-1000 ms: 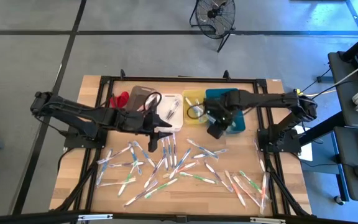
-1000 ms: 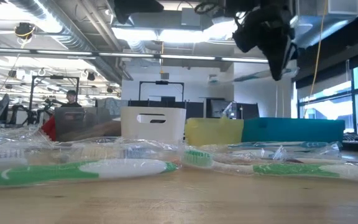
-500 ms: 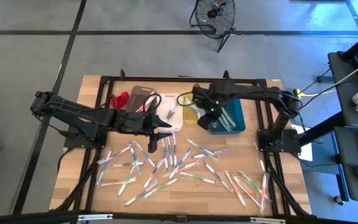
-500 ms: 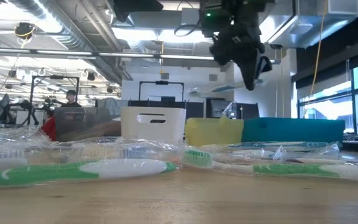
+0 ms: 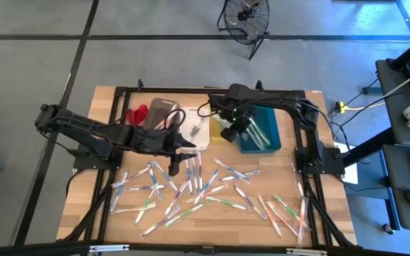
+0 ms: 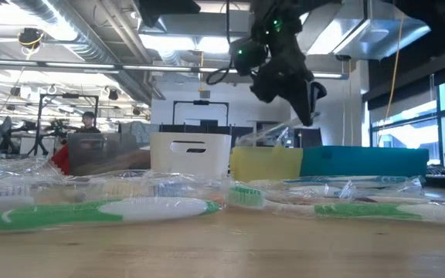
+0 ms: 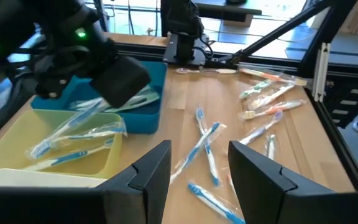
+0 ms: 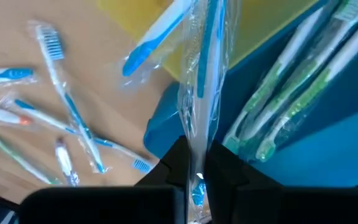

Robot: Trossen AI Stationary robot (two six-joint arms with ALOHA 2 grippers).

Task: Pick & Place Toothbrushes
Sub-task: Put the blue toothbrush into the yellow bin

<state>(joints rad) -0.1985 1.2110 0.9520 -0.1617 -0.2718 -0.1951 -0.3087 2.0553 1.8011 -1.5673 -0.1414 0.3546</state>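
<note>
The right gripper hangs above the row of bins along the table's far edge, over the seam between the yellow bin and the teal bin, its fingers pinched tight on a wrapped blue toothbrush that sticks out sideways from them, slanting slightly down, held near one end. The right wrist view shows blue brushes lying in the yellow bin and green-handled ones in the teal bin, so the sorting seems to go by colour, and this brush most likely belongs in the yellow one. To do the drop well, the gripper should sit squarely over the yellow bin's middle before letting go, since the brush sticks out sideways and it could catch on the shared wall or slide into the teal side. Coming lower first would steady it. The left gripper waits just inside the near edge of the white bin, fingers parted and holding nothing, above the loose toothbrushes scattered over the table's near half; many remain to sort.
</note>
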